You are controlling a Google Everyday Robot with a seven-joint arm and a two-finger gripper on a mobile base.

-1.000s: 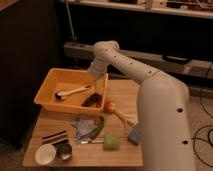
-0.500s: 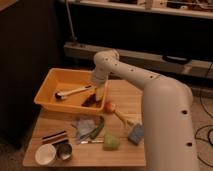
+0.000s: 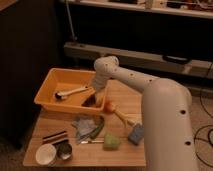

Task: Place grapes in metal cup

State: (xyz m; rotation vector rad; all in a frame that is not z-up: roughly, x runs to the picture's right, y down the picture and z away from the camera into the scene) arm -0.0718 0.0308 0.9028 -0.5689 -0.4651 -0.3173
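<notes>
**Robot's hand [image 3: 98,96] low in the yellow plastic bin [image 3: 57,107]**

Nearest me, at the front left corner of the pale wooden counter [image 3: 120,156], a short, shiny grey steel cup [image 3: 64,151] with a dark inside stands upright. It is just beside a slightly larger white cup [image 3: 46,154], which sits to its left.

A little further in lies a flat dark bar-shaped packet [image 3: 55,136]. To its right are a light green block [image 3: 111,141] and a blue sponge-like block [image 3: 135,134], the last close against the robot's big white arm [image 3: 165,125].

Beyond those are a crumpled grey-blue cloth [image 3: 81,122] and a long dark green vegetable [image 3: 98,128] lying at a slant beside it.

Further back, a round orange-red fruit [image 3: 108,106] sits on the counter just outside the bin's right end.

The bin takes up the far left of the counter. A white-handled brush [image 3: 70,92] lies across its floor.

The small dark reddish-purple bunch of grapes [image 3: 90,102] is in the bin's right end, well apart from the steel cup.

The arm bends over from the right at its elbow and points down, so the hand is inside the bin, right at the grapes. I cannot tell how wide the hand is set, or whether it has hold of the grapes or only sits against them.

Behind the counter, a long pale grey unit [image 3: 150,56] runs along the dark wall.
</notes>
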